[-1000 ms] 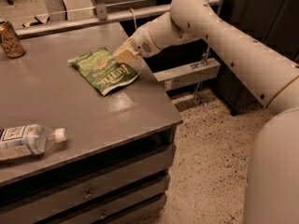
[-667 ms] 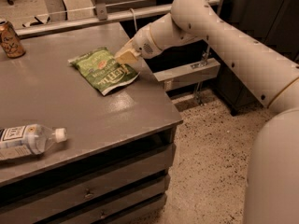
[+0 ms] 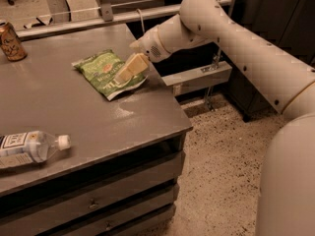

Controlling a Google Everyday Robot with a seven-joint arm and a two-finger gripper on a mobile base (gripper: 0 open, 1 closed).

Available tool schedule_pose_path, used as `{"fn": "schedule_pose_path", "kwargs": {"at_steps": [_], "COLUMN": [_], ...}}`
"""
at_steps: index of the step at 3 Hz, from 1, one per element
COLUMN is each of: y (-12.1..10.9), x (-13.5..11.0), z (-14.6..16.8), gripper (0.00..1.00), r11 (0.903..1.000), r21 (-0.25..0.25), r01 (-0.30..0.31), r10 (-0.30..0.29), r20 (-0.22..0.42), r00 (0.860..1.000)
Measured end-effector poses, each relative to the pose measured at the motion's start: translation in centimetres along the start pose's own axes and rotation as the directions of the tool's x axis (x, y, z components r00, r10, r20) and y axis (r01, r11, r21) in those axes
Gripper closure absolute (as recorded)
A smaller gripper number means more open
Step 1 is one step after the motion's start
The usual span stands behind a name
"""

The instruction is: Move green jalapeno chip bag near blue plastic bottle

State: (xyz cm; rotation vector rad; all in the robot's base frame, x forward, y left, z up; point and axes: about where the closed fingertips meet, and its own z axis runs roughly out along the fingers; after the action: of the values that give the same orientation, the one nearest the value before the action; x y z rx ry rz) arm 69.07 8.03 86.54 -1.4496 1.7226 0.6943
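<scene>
Cream plastic, my fingers were spread open over the right-hand edge of the bag. I could make out a wide gap between them, so I judged the grasp not yet made. The bag lay flat and green near the back right of the tabletop, and no part of it looked lifted. Behind the fingers my arm reached in from the right, over the tabletop's edge.

The bottle lay on its side at the front left, cap pointing right. It was well apart from the bag, with bare grey surface between the two. A can stood at the back left corner, away from both.

I took the step in hand to be the lead-up to the grasp, with the carry not yet begun. The next move, as I judged it, called for bringing the open fingers down around the bag and closing them, before raising it just clear of the tabletop and bringing it toward the front left. It would then go down beside the bottle's cap end without nudging the bottle, which looked ready to roll. A thin crinkly edge could slip out, so a firm hold and slow travel seemed wise.
</scene>
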Motion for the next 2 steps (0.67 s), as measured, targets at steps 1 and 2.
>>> {"fn": "schedule_pose_path", "kwargs": {"at_steps": [1,2], "y": [0.4,1.7], "x": [0.1,0.3], "z": [0.4,1.7], "gripper": [0.00,0.00], "r11": [0.9999,0.9992], "r21": [-0.011,-0.041], "r01": [-0.001,0.001], "r10": [0.001,-0.002], "r20": [-0.004,-0.021], "r00": [1.000,1.000]}}
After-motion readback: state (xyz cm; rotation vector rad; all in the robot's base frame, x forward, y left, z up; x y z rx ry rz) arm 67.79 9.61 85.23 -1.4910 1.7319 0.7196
